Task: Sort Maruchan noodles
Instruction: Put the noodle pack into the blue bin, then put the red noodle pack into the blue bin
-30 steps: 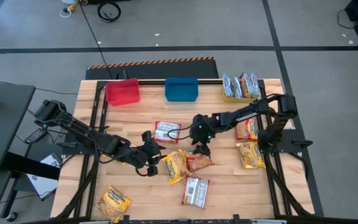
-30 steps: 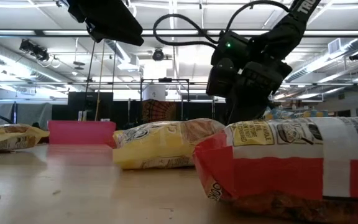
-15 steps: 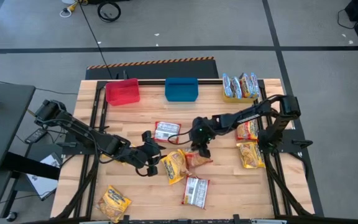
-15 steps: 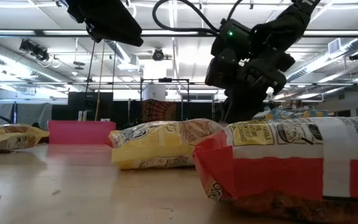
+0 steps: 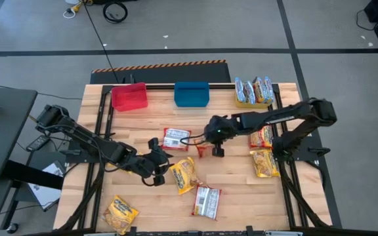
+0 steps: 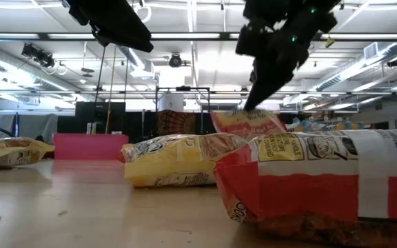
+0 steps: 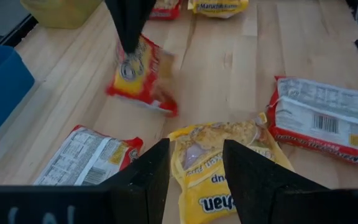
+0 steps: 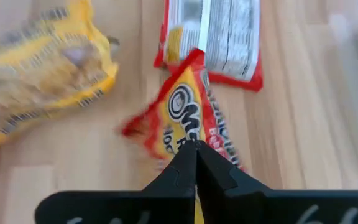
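Note:
My right gripper is shut on a red noodle packet, which also shows in the low view and in the left wrist view. My left gripper stands open in the air above a yellow packet lying flat near the table's middle. Two more red packets lie flat on the table, one toward the far side and one toward the near side. My right gripper pinches the red packet by one end edge between its two shut fingers, which come from above and point down. The packet hangs tilted below the fingers, clear of the table.
A red bin, a blue bin and a yellow bin holding pale blue-silver packets stand along the far edge. Yellow packets lie at the near left and by the right arm, with another packet just beyond it.
My right gripper has shut on the red packet that lay beside the yellow one and has risen with it, shifting a little toward the far edge. The packet has been lifted clear of the table and now hangs tilted.

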